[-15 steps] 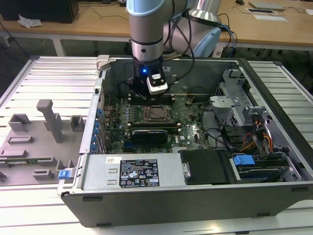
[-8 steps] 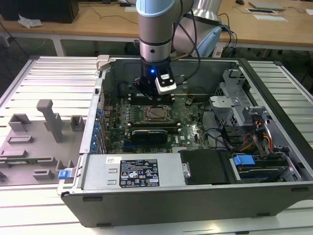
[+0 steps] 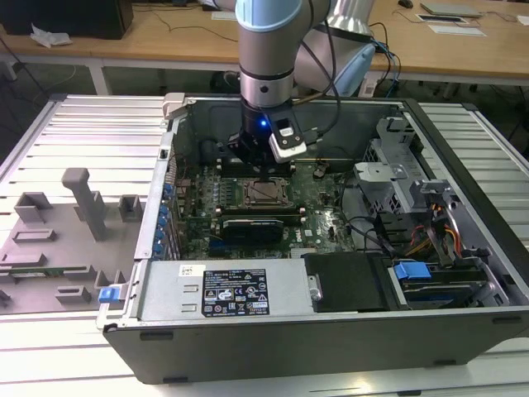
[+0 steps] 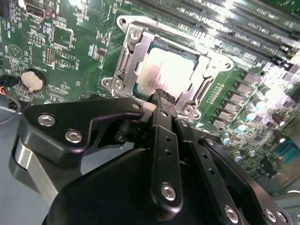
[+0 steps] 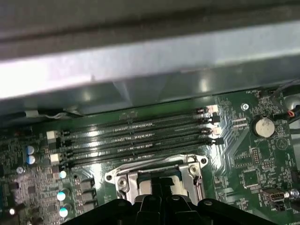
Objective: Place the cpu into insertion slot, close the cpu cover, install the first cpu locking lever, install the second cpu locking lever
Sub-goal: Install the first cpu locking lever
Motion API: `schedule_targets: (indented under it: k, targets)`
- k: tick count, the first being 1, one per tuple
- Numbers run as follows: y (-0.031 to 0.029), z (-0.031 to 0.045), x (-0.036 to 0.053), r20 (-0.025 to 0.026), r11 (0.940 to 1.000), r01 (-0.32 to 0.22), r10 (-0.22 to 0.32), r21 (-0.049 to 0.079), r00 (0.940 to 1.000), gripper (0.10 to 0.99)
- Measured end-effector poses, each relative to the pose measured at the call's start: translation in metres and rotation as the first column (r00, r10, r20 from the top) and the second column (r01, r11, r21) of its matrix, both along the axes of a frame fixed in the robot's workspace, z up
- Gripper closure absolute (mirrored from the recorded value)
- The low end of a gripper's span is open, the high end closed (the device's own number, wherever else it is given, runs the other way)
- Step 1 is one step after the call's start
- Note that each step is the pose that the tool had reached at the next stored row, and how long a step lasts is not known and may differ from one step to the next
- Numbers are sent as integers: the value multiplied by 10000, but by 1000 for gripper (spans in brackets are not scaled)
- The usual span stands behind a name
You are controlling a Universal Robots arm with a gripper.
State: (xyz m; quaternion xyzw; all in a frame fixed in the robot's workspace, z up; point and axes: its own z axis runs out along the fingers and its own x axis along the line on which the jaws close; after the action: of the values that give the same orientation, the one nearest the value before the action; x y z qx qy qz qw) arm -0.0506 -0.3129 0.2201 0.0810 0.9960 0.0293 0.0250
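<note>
The cpu (image 4: 169,70) lies in its socket on the motherboard, its pale silvery top showing through the window of the cpu cover (image 4: 207,71). The grey metal cover lies flat around the chip. My gripper (image 4: 161,95) is shut, its black fingertips pressed together with nothing between them. The tip sits right at one edge of the cover. In the exterior view my gripper (image 3: 263,171) hangs inside the open computer case just above the socket (image 3: 265,193). The first wrist view shows the socket frame (image 5: 123,178) just beyond my fingers. I can make out the locking levers.
Several long memory slots (image 5: 140,136) run beside the socket, with the case wall (image 5: 150,61) behind them. A coin battery (image 4: 32,80) sits on the board. A black card (image 3: 258,223) lies next to the socket, drive bays (image 3: 397,178) at the exterior view's right.
</note>
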Motion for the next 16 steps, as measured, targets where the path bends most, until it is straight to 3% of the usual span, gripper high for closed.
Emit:
schedule_targets:
  k: [2, 10, 16]
  targets:
    - [-43, 0, 0, -10, 10000, -58, 58, -67, 10000, 980]
    - [-87, -1, 0, -80, 9992, -197, 194, -342, 9998, 980]
    - [-91, -6, 0, -98, 9940, -1033, 1030, -356, 9946, 980]
